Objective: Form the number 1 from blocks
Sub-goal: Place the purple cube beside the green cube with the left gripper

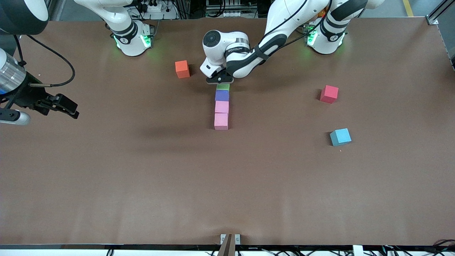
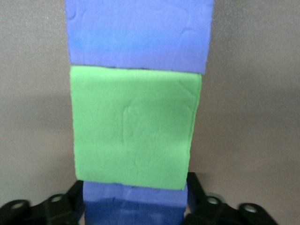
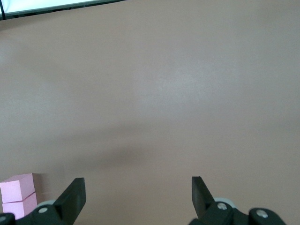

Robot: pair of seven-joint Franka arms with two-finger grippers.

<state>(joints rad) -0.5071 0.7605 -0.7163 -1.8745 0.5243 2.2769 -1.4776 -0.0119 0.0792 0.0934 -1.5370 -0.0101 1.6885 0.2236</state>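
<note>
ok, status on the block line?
Left gripper over the line's robot-side end, jaws astride a purple block. Green block next, then purple, two pink. Right gripper open, waiting. Nothing in the way.

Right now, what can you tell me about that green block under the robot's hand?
The green block is a small matte foam cube, its top faintly dented. It lies flat in the line of blocks, touching a purple block nearer the front camera and another purple block between the left gripper fingers, which look spread apart.
</note>
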